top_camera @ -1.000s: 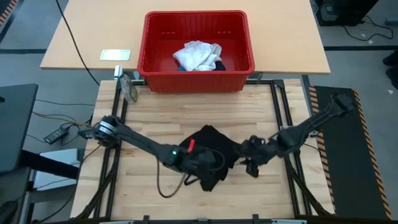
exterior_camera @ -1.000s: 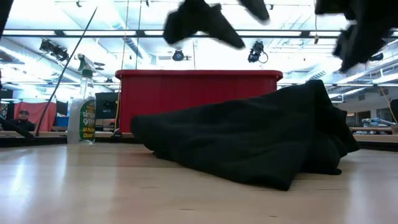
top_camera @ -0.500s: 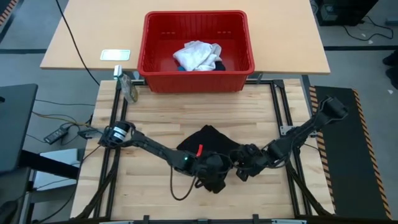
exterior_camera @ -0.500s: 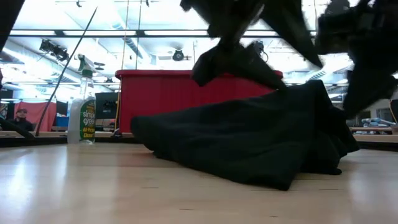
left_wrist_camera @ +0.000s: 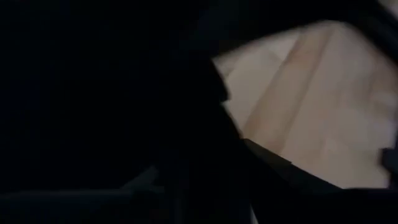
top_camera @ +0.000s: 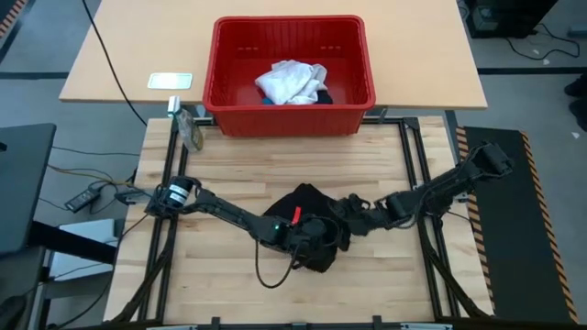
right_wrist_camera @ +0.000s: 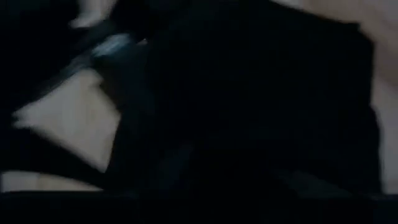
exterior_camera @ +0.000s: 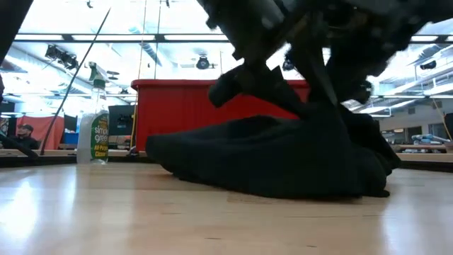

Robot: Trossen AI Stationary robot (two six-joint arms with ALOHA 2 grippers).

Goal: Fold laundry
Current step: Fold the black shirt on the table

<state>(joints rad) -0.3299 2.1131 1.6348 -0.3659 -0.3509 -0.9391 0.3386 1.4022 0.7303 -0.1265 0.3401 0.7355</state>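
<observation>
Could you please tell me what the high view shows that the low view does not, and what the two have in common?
Only the high view shows the white garment lying inside the red basket, and both arms reaching in from opposite sides to the black shirt.

Only the low view shows the room behind the table: ceiling lights and a person far off at the left edge.

Both show the crumpled black shirt on the wooden table, the basket and the spray bottle.
</observation>
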